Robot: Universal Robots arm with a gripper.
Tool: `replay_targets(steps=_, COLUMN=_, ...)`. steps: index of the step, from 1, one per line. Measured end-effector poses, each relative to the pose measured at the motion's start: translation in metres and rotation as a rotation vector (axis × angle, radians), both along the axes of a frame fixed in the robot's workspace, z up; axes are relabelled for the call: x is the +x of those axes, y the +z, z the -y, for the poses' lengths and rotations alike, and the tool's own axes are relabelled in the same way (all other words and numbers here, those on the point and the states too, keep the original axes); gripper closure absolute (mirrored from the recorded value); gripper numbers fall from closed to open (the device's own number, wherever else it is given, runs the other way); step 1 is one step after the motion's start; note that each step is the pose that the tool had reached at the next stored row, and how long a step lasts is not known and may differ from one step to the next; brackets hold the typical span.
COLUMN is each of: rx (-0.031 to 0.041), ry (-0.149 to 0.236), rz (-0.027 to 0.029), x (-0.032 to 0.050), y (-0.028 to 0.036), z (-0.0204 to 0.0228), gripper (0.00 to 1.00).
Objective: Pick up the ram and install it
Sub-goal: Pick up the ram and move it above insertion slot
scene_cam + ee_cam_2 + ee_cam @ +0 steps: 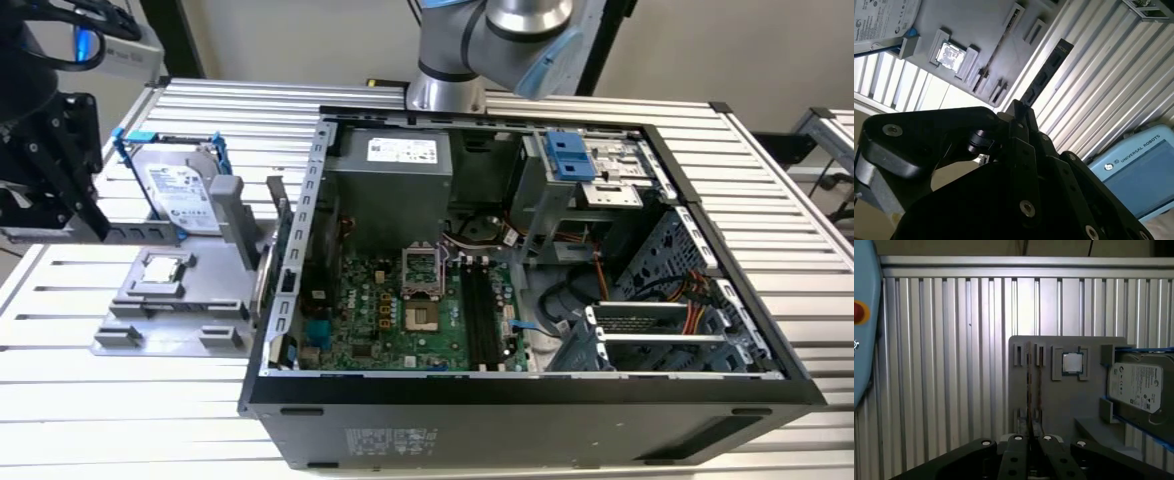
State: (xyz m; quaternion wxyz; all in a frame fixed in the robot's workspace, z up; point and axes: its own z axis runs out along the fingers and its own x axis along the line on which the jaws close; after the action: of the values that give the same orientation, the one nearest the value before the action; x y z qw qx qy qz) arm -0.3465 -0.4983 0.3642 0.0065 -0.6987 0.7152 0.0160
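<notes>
The gripper [1031,437] is clamped on the middle of the ram [1029,385]. The stick's long axis lies level, crosswise to the fingers (edge-on in the first wrist view), and the motherboard's black slots [478,310] lie well apart — toward the exterior view's right.

The worktop [801,240] is a broad surface of pale, ribbed aluminium slats running side by side. 2 things lie directly on it: an open black computer case [534,415] resting on its side, and, just beside it towards the exterior view's left, a flat grey holder plate [167,315].
</notes>
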Motion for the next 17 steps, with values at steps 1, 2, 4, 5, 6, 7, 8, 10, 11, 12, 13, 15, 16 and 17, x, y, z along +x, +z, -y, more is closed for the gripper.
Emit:
replay_targets(steps=1, rx=0.0, ry=0.0, rz=0.0, x=0.0, y=0.0013, z=0.0, gripper=1.0)
replay_targets(steps=2, rx=0.0, ry=0.0, rz=0.0, x=0.0001, y=0.0025, z=0.0, gripper=1.0)
replay_targets(steps=4, rx=0.0, ry=0.0, rz=0.0, x=0.0001, y=0.005, z=0.0, gripper=1.0)
replay_targets(steps=5, rx=0.0001, ry=0.0, rz=0.0001, x=0.0001, y=0.0062, z=0.0001, gripper=1.0)
replay_targets(steps=6, rx=0.0, ry=0.0, rz=0.0, x=0.0001, y=0.0075, z=0.0, gripper=1.0)
replay_targets(steps=7, rx=0.0, ry=0.0, rz=-0.0001, x=0.0, y=0.009, z=0.0, gripper=1.0)
replay_targets(steps=8, rx=0.0, ry=0.0, rz=-0.0001, x=0.0, y=0.0106, z=0.0, gripper=1.0)
replay_targets(steps=10, rx=0.0, ry=0.0, rz=-0.0001, x=0.0, y=0.0136, z=0.0, gripper=1.0)
replay_targets(steps=11, rx=0.0, ry=0.0, rz=0.0, x=0.0, y=0.0153, z=0.0, gripper=1.0)
replay_targets(steps=12, rx=0.0, ry=0.0, rz=0.0, x=0.0, y=0.0167, z=0.0, gripper=1.0)
replay_targets(steps=13, rx=0.0, ry=0.0, rz=-0.0001, x=0.0, y=0.0183, z=0.0, gripper=1.0)
replay_targets(steps=15, rx=0.0, ry=0.0, rz=-0.0001, x=0.0, y=0.0215, z=0.0, gripper=1.0)
replay_targets(steps=16, rx=0.0, ry=0.0, rz=-0.0001, x=0.0, y=0.023, z=0.0, gripper=1.0)
replay_targets(steps=17, rx=-0.0001, ry=0.0, rz=-0.0001, x=0.0001, y=0.0243, z=0.0, gripper=1.0)
